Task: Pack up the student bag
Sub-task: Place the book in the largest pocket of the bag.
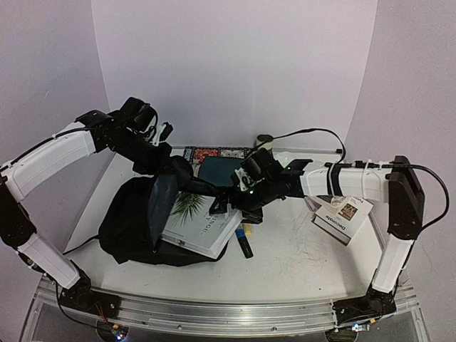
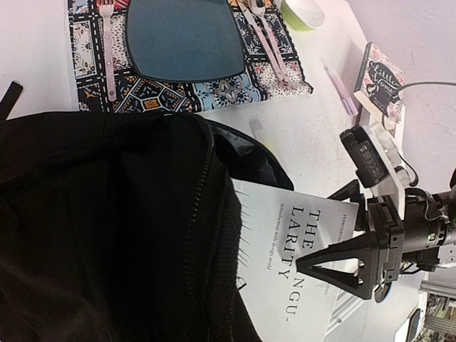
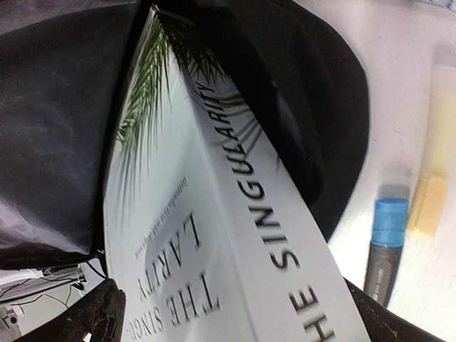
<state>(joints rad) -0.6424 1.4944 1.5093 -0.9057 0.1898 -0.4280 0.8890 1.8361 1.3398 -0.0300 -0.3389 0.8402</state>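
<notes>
The student bag (image 1: 128, 224) lies at the left, a big black backpack with its mouth facing right; it fills the left of the left wrist view (image 2: 92, 235). My left gripper (image 1: 162, 167) is shut on the bag's raised flap (image 1: 162, 206) and holds the mouth open. A white book (image 1: 203, 228) titled "The Singularity" lies half inside the mouth. My right gripper (image 1: 231, 206) is shut on the book's outer end. In the right wrist view, its fingers (image 3: 107, 310) flank the book (image 3: 214, 235). It also shows in the left wrist view (image 2: 349, 260) on the book (image 2: 285, 285).
A patterned placemat (image 2: 178, 92) with a blue plate (image 2: 185, 39) and pink forks lies behind the bag. A green cup (image 2: 303, 11), a small dark book (image 2: 381, 82) and a pink pen are nearby. A blue-capped marker (image 3: 388, 242) and a yellow highlighter (image 3: 434, 192) lie by the book. A booklet (image 1: 342, 217) lies at the right.
</notes>
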